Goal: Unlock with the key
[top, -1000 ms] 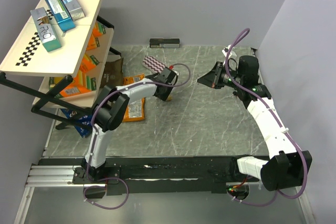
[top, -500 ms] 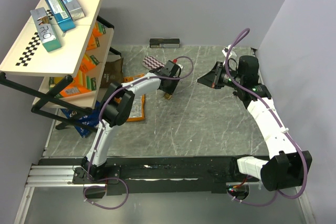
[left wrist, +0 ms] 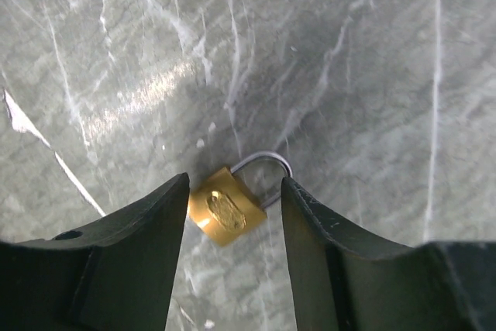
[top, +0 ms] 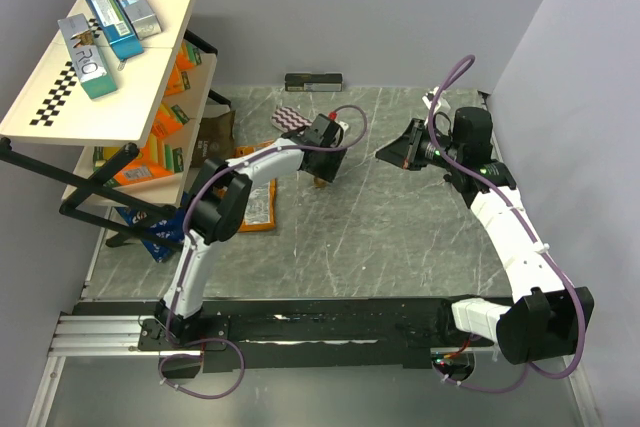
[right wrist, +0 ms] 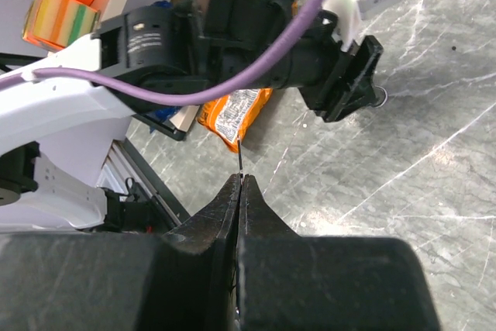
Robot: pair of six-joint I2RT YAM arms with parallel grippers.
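A small brass padlock (left wrist: 226, 213) with a silver shackle lies flat on the marble table (left wrist: 349, 60). My left gripper (left wrist: 235, 184) hangs over it, open, one finger on each side. The left finger is close to the lock's corner and a clear gap shows at the right finger. From above, the padlock (top: 320, 182) peeks out just below the left gripper (top: 322, 152). My right gripper (right wrist: 242, 177) is shut on the key (right wrist: 242, 156), whose thin dark blade sticks out past the fingertips. It is held above the table, right of the left gripper (right wrist: 341, 75), and its tip (top: 385, 153) points at it.
A shelf rack (top: 100, 57) with boxes stands at the left. An orange packet (top: 258, 209) lies on the table near the left arm. A patterned pouch (top: 290, 120) and a black bar (top: 314, 81) lie toward the back wall.
The left gripper's jaws have spread wider and the wrist has shifted a little toward the far side, leaving the padlock on the table. The right arm has not moved.
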